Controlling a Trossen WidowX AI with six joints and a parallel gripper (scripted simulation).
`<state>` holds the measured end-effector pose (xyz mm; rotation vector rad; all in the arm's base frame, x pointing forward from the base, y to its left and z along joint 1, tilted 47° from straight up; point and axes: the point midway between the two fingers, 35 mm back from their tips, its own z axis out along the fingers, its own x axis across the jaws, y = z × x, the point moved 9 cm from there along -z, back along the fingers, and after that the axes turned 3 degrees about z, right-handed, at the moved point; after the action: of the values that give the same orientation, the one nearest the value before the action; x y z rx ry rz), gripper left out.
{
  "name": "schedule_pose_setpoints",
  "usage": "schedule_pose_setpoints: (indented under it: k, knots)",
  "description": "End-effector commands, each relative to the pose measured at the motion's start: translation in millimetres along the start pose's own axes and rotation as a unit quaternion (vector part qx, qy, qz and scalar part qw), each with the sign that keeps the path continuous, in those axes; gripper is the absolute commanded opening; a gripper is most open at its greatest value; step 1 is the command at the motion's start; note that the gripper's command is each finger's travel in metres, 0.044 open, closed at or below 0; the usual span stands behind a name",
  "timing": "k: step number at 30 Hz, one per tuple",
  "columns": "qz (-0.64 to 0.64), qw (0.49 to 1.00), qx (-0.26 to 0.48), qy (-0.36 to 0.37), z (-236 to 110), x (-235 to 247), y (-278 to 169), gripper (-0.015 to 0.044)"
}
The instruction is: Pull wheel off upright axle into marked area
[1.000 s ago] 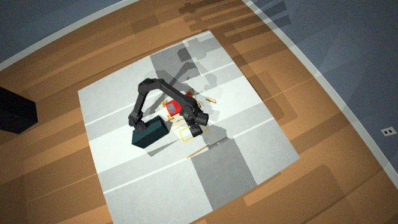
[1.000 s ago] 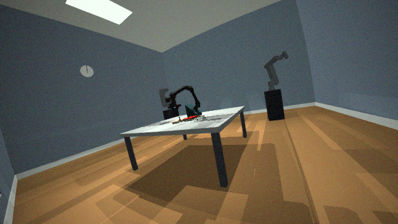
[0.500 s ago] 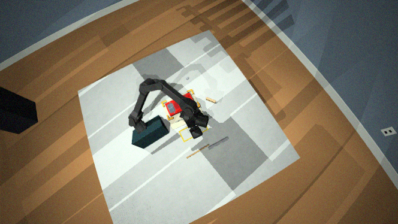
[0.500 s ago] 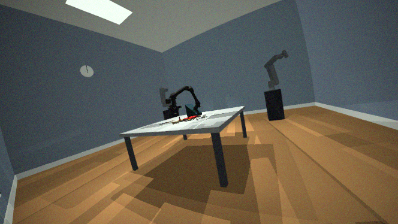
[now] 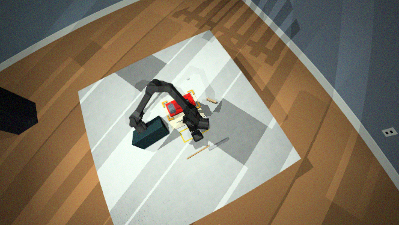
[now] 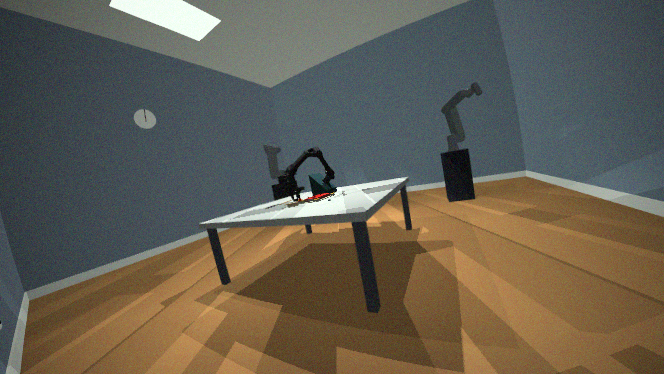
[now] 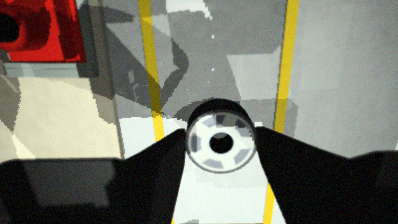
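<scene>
My gripper is shut on the wheel, with one black finger on each side of it. The wheel has a black tyre and a pale hub with a dark centre hole. In the wrist view it appears between the two long yellow lines of the marked area; its height over the table is hard to tell. In the top view the arm covers the wheel and part of the outline. A dark round post end, seemingly the axle, stands on a red block at the wrist view's upper left.
A cream board with a red part and orange corner brackets lies beside the outline. A thin wooden stick and a grey bar lie beyond it. A short wooden piece lies right of the board. A dark teal box stands by the arm's base.
</scene>
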<state>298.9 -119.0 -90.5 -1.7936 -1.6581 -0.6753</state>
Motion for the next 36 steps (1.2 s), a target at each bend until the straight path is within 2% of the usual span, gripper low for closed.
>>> schedule_pose_setpoints:
  k: [1,6,17,25,30,32,35,36]
  knots:
    - [0.004,1.000,-0.002,0.004,10,-1,-2,0.0000]
    - [0.004,1.000,-0.002,0.004,10,-1,-2,0.0000]
    - [0.001,1.000,-0.003,0.000,5,-1,-1,0.0289]
    - [0.004,1.000,-0.002,0.002,-49,-2,0,0.0300]
    - [0.004,1.000,-0.002,0.002,-54,-2,-1,0.0300]
    - [0.007,1.000,-0.007,0.003,-51,-3,-5,0.0352]
    - [0.007,1.000,-0.005,0.002,-67,5,-26,0.0431]
    - [0.007,1.000,-0.005,0.001,-73,7,-33,0.0440]
